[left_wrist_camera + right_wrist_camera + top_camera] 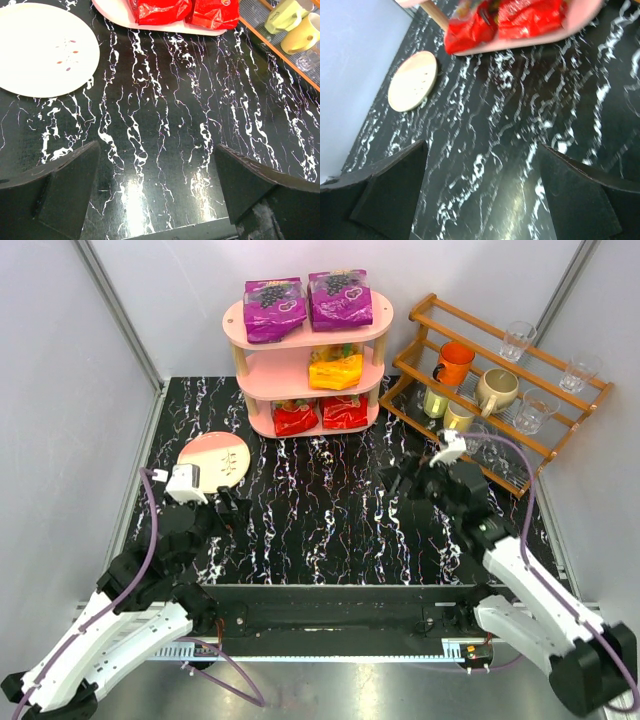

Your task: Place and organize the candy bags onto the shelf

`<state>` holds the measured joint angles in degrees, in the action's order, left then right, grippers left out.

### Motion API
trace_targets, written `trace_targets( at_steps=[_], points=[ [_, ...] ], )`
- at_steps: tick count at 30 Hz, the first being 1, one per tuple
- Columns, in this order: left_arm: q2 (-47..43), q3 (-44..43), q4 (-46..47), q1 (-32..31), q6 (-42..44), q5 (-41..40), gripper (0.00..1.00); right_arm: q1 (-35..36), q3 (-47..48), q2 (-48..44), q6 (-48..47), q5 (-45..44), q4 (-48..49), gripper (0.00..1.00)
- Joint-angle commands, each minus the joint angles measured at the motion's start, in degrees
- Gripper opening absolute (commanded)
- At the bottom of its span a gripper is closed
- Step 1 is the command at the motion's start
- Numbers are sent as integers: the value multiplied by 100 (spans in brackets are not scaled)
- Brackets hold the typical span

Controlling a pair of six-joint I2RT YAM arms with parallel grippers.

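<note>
My left end effector was wide open and held nothing, over the black tabletop. My right end effector was open and empty too. All the candy was on the pink shelf: two purple candy bags on the top level, one orange candy bag in the middle, two red candy bags on the bottom level

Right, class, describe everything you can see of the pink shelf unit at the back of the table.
The pink shelf has three smooth oval tiers joined by light wooden posts. It stands upright at the back of the black marbled table, left of the brown rack and apart from it. Two purple bags lie on top, one orange bag sits on the middle tier, and two red bags sit on the bottom one. Nothing else visibly touches it.
</note>
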<state>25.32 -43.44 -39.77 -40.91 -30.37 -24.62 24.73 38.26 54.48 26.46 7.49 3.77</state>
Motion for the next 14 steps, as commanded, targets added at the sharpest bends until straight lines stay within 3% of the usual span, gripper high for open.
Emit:
trace_targets(
  at_steps=[1,6,14],
  points=[
    [-123,-60,74,30,-180,-236,99,41,-862,-1522,281,-607,-780,100],
    [-335,178,224,30,-364,-210,99,41,-1408,-2748,465,-1003,-1500,100],
    [-554,301,452,30,-189,98,99,32,-1506,-2776,606,-864,-1600,100]
  ],
)
